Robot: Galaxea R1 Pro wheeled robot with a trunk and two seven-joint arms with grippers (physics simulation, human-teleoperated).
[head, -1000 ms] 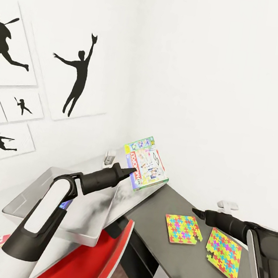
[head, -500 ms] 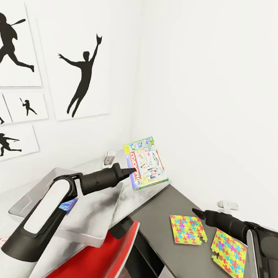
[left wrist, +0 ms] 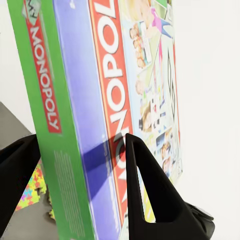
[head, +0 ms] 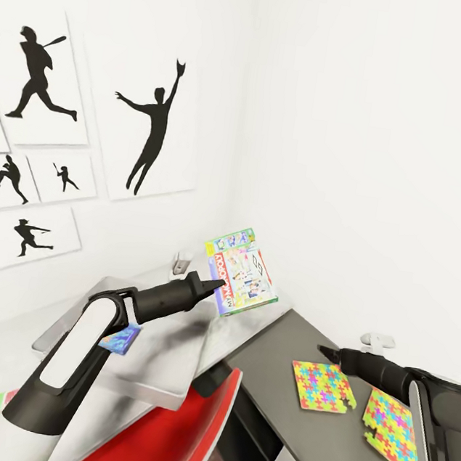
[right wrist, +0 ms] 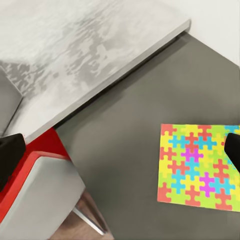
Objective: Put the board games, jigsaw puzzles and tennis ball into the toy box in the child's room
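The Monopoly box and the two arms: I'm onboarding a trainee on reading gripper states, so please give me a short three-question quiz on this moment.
1. True or false: the left gripper is shut on the Monopoly box.
2. Multiple choice: where do the two jigsaw puzzles lie? A) in the grey toy box B) flat on the dark table C) on the red chair
3. Fill in: the right gripper hovers ____, its fingers spread wide and holding nothing.

Key: 1 true, with a finger on each face of the box, held off the table. 2 B. 3 open.
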